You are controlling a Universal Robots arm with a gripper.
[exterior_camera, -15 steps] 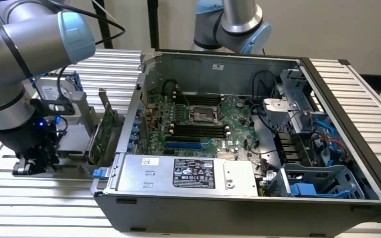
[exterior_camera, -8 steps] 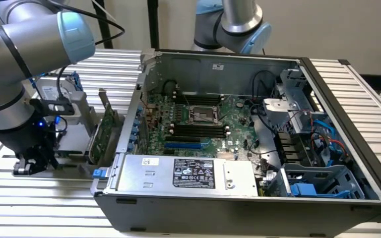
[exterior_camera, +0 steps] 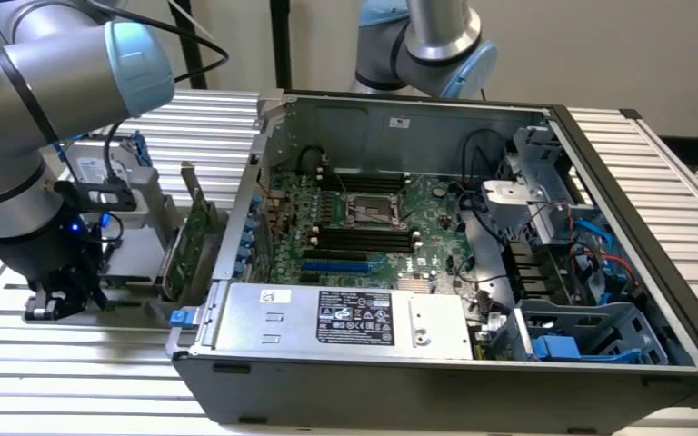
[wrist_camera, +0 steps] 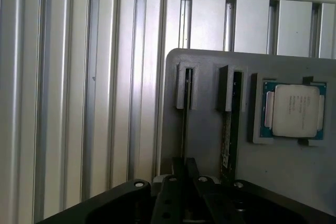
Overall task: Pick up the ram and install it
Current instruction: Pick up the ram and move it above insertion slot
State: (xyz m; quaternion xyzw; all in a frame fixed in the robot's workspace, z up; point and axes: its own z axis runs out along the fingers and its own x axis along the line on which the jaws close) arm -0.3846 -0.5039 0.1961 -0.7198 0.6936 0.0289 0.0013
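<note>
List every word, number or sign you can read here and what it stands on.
Nothing reads clearly.
Black label on the power supply: print too small to read.
White sticker beside it: blurred.
Sticker on the case's rear wall: blurred.
Processor lid: faint print, unreadable.

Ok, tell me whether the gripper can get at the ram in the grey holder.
Probably yes. The gripper hangs just above the grey holder, in line with a ram standing on edge; nothing lies between.
</note>
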